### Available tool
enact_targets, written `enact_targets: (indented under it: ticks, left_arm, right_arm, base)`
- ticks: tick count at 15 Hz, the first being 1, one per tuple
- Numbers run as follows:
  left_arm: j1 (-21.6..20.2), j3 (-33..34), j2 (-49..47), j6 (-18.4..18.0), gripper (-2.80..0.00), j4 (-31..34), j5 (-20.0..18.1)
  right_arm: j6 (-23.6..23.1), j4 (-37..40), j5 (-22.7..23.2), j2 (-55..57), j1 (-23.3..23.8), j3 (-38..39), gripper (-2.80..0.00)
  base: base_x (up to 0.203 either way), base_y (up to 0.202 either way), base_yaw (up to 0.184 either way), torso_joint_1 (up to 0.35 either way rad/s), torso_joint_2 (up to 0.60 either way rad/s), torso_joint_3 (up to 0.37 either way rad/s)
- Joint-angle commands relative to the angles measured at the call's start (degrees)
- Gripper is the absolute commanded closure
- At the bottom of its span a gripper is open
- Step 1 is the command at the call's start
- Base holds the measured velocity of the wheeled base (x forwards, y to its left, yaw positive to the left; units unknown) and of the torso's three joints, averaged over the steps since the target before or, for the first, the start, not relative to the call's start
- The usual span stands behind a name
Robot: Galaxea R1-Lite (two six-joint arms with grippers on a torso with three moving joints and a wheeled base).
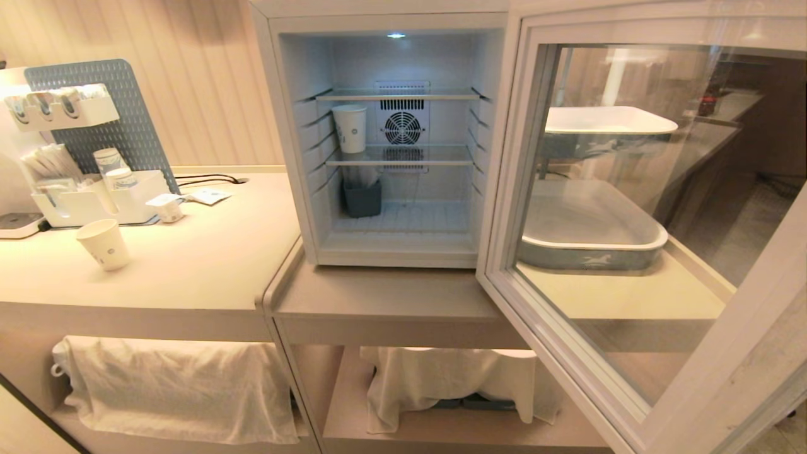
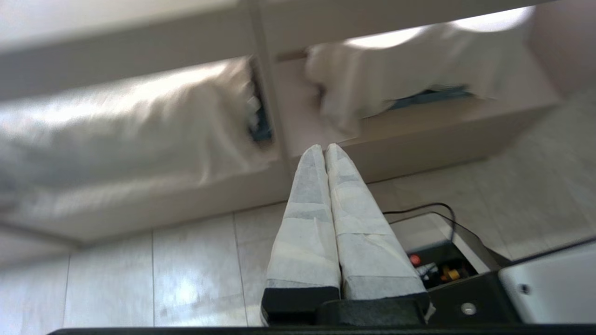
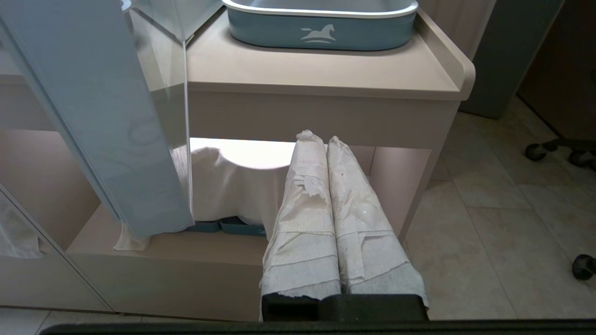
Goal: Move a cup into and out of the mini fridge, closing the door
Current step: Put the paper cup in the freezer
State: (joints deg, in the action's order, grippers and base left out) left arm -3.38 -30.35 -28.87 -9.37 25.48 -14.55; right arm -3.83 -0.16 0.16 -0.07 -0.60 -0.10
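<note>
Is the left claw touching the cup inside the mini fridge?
Apart. Left wrist view shows the left claw shut on nothing, in the air in front of the counter; head view shows the cup alone on the mini fridge shelf.

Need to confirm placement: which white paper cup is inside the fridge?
The cup standing upright on the mini fridge's middle shelf, left of the fan. The other cup sits outside on the counter.

Beige counter – pale tiled floor (glossy).

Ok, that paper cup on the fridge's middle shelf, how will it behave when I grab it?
The cup looks thin-walled, so it would likely crush under a hard squeeze. It seems empty and light, and stands tall on a narrow base on the glass shelf, so a nudge would probably tip or slide it.
</note>
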Motion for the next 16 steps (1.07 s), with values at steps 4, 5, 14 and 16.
enact_targets:
  ticks: [4,5,14,16]
  left_arm:
    - [1.62,21.61,19.33,4.12,0.0,-10.87,10.84]
    - [1.94,22.8,23.65,4.16,0.0,-11.4,11.2]
    - [2.67,30.35,28.87,2.52,0.0,-25.04,12.96]
    - [2.67,30.35,28.87,2.6,0.0,-25.06,12.8]
  right_arm:
    - [-0.04,-0.02,0.02,0.07,-0.02,0.01,0.0]
    - [-0.04,-0.02,0.02,0.07,-0.02,0.01,0.0]
    - [-0.04,-0.02,0.02,0.07,-0.02,0.01,0.0]
    - [-0.04,-0.02,0.02,0.07,-0.02,0.01,0.0]
  base:
    - [0.0,0.0,0.0,0.0,0.0,0.0]
    - [0.0,0.0,0.0,0.0,0.0,0.0]
    - [0.0,0.0,0.0,0.0,0.0,0.0]
    - [0.0,0.0,0.0,0.0,0.0,0.0]
